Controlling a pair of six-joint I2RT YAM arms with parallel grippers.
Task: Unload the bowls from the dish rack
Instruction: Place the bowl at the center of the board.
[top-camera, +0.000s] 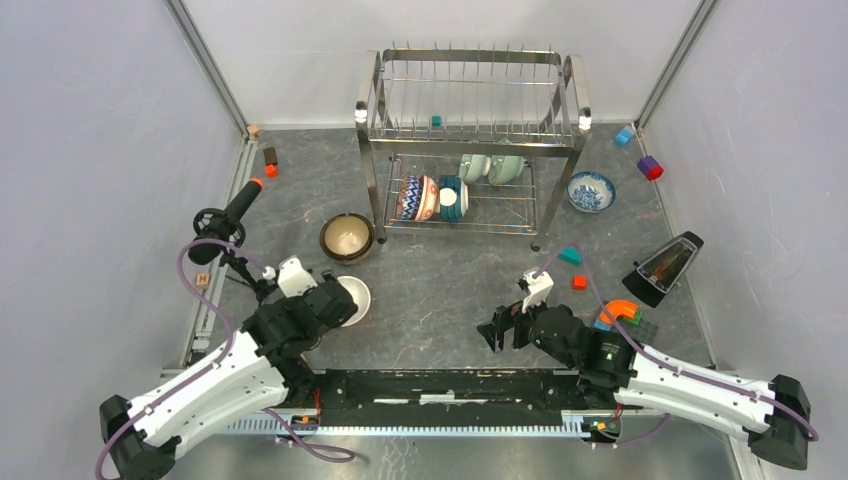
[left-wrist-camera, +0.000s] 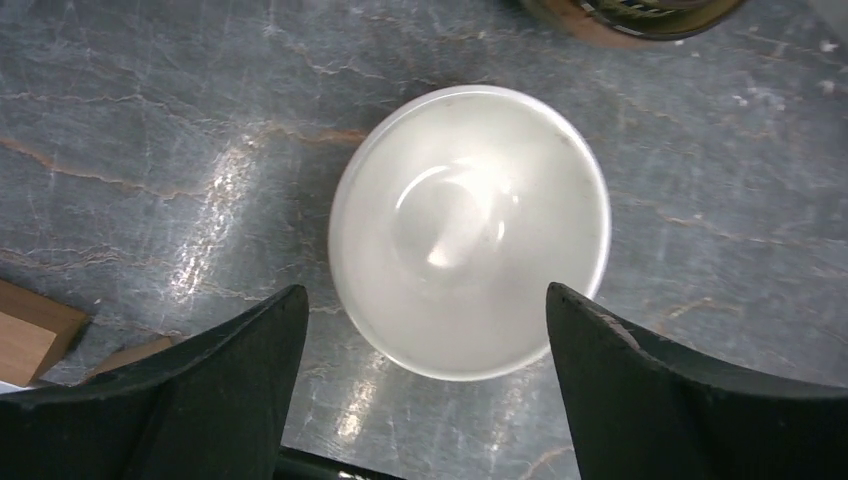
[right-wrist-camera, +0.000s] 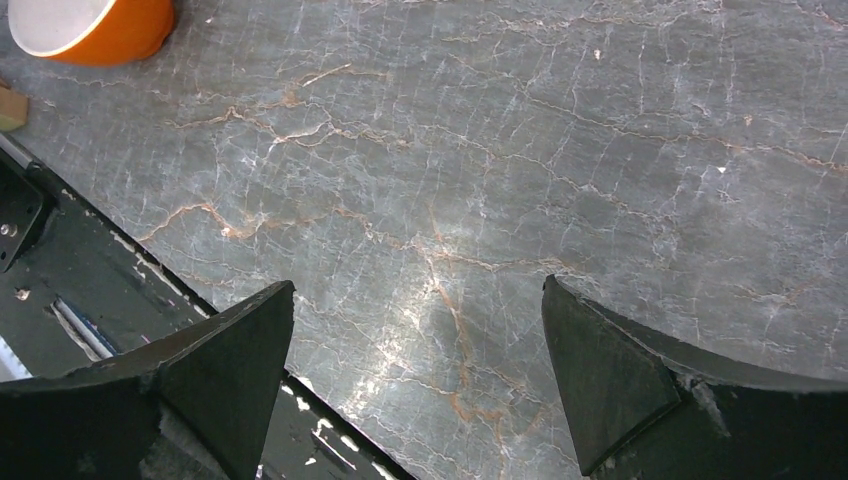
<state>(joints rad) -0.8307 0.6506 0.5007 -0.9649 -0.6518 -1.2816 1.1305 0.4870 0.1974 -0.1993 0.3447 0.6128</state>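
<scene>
My left fingers (left-wrist-camera: 220, 390) spread over white bowl (left-wrist-camera: 470, 230) on counter (left-wrist-camera: 150, 150); right fingers (right-wrist-camera: 610, 380) spread, empty. Dish rack (top-camera: 470, 57) bowls (top-camera: 418, 197) upper centre, between arms.

table (top-camera: 440, 300) centre bare — dish rack (top-camera: 470, 146) behind, blocks (top-camera: 570, 255) right

grey marbled tabletop (top-camera: 450, 295), plain white walls (top-camera: 90, 120)

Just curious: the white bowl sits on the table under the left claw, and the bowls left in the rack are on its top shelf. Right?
Not quite: the remaining bowls stand on the lower tier of the dish rack, not the top, as the top external view shows. The white bowl does sit on the table under the left gripper.
</scene>
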